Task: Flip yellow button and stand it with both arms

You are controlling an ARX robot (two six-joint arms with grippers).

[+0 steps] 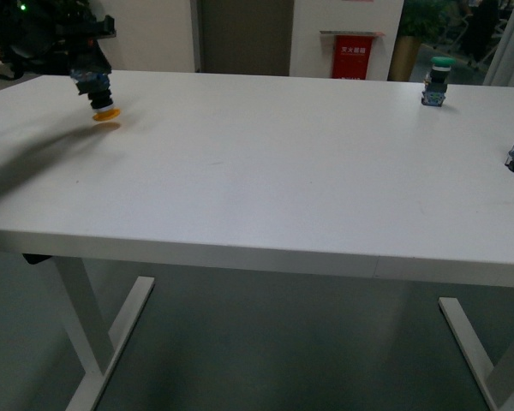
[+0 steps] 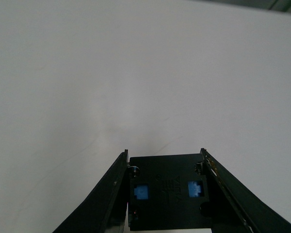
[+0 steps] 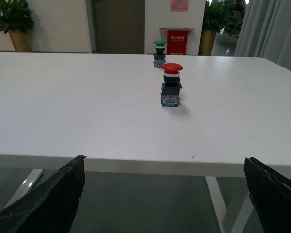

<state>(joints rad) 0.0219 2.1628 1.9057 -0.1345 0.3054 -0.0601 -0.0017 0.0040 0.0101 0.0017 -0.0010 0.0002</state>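
Your white surface (image 1: 265, 163) is smooth, flat and matte. The black left arm (image 1: 34, 34) ends in the left gripper (image 2: 164, 154), which pinches the yellow button (image 1: 103, 107) by its blocky base, round cap hanging beneath. The right gripper (image 3: 165, 160) is spread wide. Ahead of it stands a red-capped switch (image 3: 171, 85), with a green-capped switch (image 3: 159, 52) beyond.
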